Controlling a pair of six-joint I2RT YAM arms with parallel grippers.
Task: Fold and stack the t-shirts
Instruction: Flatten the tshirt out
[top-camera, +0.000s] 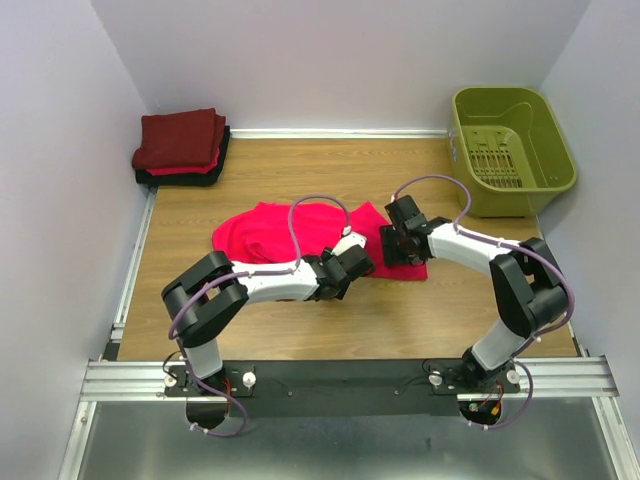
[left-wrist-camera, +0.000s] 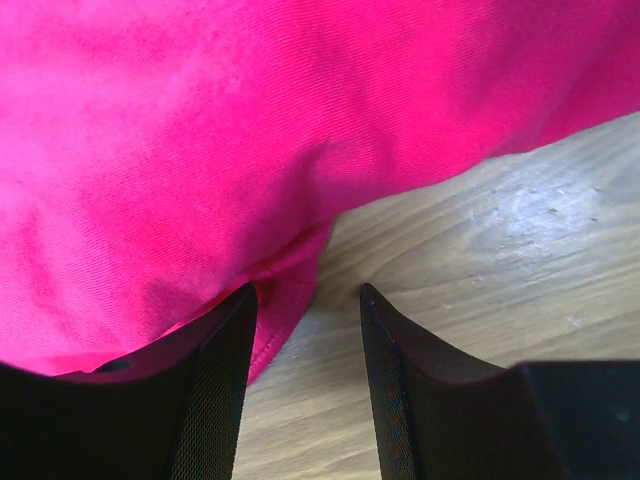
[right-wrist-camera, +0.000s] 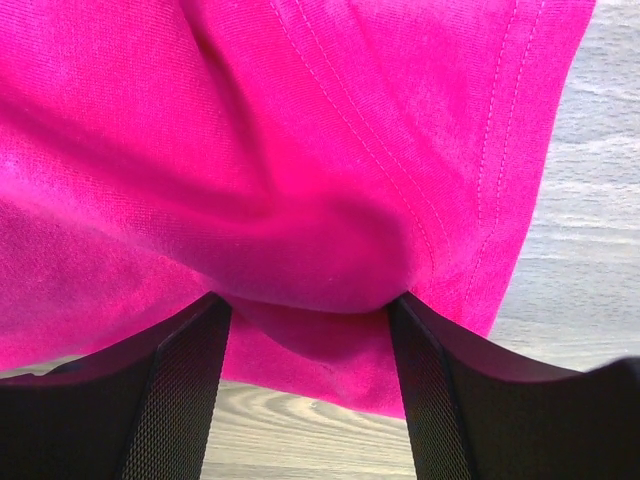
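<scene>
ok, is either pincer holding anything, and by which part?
Right pincer is closing on a bunched fold of the pink t-shirt near its stitched hem. Left pincer straddles the shirt's edge; grip cannot be told.

Bare tabletop (top-camera: 300, 170) between pink t-shirt (top-camera: 280, 232) and folded stack (top-camera: 182, 147) gives passage; the basket (top-camera: 500, 200) blocks the far right corner.

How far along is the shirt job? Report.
Done: folded stack at the far-left corner. In hand: pink t-shirt lies crumpled; right pincer is closing on a bunch, left pincer sits at its hem. Left: folding and stacking it.
</scene>
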